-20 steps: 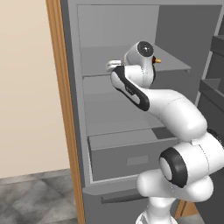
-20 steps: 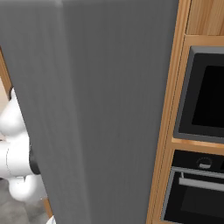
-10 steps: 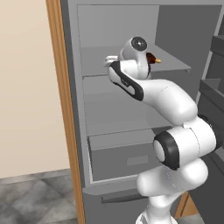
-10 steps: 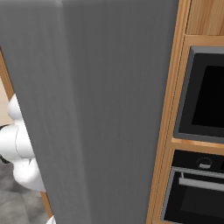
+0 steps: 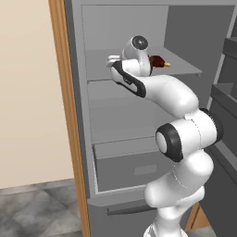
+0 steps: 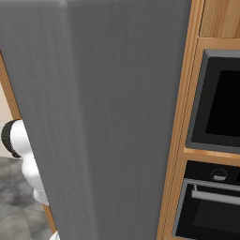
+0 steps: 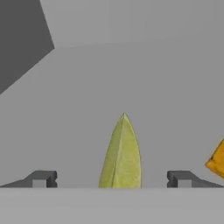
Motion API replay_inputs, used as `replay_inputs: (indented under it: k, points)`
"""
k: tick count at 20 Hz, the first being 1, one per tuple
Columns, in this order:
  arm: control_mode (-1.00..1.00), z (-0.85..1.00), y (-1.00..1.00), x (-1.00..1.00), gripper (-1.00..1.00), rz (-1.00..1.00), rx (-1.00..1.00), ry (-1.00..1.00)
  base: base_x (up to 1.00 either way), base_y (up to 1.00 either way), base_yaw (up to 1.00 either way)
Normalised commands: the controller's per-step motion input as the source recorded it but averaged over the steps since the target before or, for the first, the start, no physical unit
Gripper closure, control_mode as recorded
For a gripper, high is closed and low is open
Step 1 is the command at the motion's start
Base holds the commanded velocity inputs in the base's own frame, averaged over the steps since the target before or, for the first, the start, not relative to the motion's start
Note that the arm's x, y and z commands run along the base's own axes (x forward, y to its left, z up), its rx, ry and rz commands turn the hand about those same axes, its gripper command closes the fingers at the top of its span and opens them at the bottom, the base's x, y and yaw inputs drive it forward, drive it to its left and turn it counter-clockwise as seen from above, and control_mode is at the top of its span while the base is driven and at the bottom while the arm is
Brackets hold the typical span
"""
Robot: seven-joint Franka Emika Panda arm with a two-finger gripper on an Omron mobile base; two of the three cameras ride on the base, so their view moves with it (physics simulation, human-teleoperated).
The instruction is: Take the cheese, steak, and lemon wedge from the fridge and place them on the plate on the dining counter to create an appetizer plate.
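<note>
Here the arm reaches deep into the open fridge (image 5: 194, 28), wrist level with the upper shelf (image 5: 183, 69). The hand (image 7: 114, 179) is spread wide, both fingertips (image 7: 41, 178) standing apart and gripping nothing. The lemon wedge (image 7: 121, 153) lies on the shelf directly between the fingertips, centred, thin edge pointing away from the hand. Judged: the wide stance is there to straddle the wedge before closing on its flanks.

The wedge is pale yellow-green, narrow, tapered to a point, with a ridge along its middle; small against the finger span. Likely slippery and easily tipped if squeezed off-centre.

The cheese (image 7: 217, 160), orange-yellow, sits outside one fingertip, apart from it. In the left base view the steak (image 5: 157, 61), a dark reddish lump, rests on the shelf just beyond the wrist.
</note>
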Motion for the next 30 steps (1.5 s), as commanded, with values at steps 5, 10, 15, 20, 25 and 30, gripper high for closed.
replay_inputs:
  k: [5,10,15,20,25,30]
  points:
    - [-1.00,-0.02,0.00,0.35,-1.00,-0.03,0.00,0.03,0.00,0.00,0.00]
    - [-1.00,-0.22,0.00,0.05,1.00,-0.09,0.00,0.08,0.00,0.00,0.00]
    - [-1.00,-0.24,0.00,0.00,1.00,-0.09,0.00,0.06,0.00,0.00,0.00]
    - [-1.00,-0.01,-0.01,-0.04,1.00,0.00,0.00,0.00,0.00,0.00,0.00]
    - [-1.00,-0.23,-0.13,-0.80,1.00,0.00,0.00,0.00,0.00,0.00,0.00]
    - [-1.00,-0.02,-0.25,-1.00,1.00,0.00,0.00,0.00,0.00,0.00,0.00]
